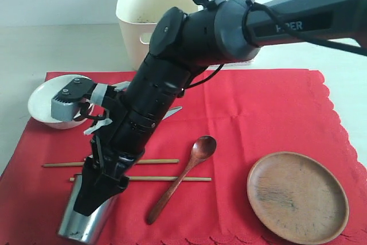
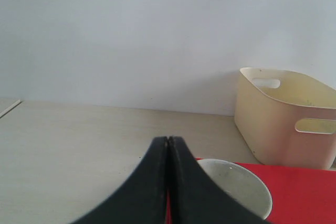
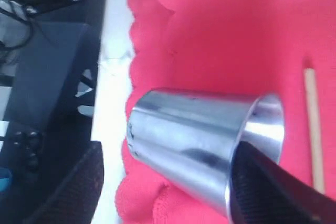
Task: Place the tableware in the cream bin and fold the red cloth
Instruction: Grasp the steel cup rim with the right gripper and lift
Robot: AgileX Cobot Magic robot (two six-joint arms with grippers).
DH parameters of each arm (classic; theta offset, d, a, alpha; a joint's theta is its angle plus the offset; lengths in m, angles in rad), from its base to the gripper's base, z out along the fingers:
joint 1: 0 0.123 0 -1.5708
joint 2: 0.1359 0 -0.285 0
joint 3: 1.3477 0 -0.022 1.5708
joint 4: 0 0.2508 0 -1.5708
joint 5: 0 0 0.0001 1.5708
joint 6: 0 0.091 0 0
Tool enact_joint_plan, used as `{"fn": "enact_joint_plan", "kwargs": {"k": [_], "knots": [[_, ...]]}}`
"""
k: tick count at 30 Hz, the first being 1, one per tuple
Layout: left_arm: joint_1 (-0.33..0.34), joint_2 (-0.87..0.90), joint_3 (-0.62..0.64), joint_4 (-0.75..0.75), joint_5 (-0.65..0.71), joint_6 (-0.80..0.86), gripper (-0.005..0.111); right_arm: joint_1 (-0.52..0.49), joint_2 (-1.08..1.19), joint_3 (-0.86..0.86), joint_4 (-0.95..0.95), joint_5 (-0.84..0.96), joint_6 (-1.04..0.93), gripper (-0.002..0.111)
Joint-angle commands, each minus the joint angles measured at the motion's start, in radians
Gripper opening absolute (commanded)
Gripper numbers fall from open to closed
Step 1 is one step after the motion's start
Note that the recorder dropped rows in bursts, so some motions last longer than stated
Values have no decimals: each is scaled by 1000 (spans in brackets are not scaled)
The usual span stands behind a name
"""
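Observation:
A steel cup lies tilted on its side at the front left edge of the red cloth. My right gripper reaches across to it and stands open, with the cup between its fingers; one finger is at the cup's rim. My left gripper is shut and empty, high up and off to the side of the pale bowl. Two chopsticks, a dark wooden spoon, a brown plate and a mostly hidden knife lie on the cloth. The cream bin stands behind.
The right arm stretches diagonally over the cloth's left half and hides part of it. The table's front edge runs right beside the cup, with dark equipment below it. The cloth lies flat under the cup.

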Motion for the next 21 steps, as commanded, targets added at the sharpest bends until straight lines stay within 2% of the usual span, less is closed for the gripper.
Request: {"fn": "enact_joint_plan", "kwargs": {"k": [1, 8, 10, 12, 17, 20, 21], "knots": [[0, -5, 1, -3, -1, -2, 3, 2, 25, 3, 38, 17, -49, 66], [0, -5, 1, -3, -1, -2, 3, 2, 76, 3, 36, 14, -47, 66], [0, -5, 1, -3, -1, -2, 3, 2, 80, 3, 36, 14, -61, 63], [0, -5, 1, -3, -1, -2, 3, 2, 80, 3, 40, 14, -86, 53], [0, -5, 1, -3, -1, -2, 3, 2, 80, -1, 40, 14, -92, 18], [0, -5, 1, -3, -1, -2, 3, 2, 80, -1, 40, 14, -92, 2], [0, -5, 1, -3, -1, -2, 3, 2, 80, -1, 40, 14, -92, 0]]}}
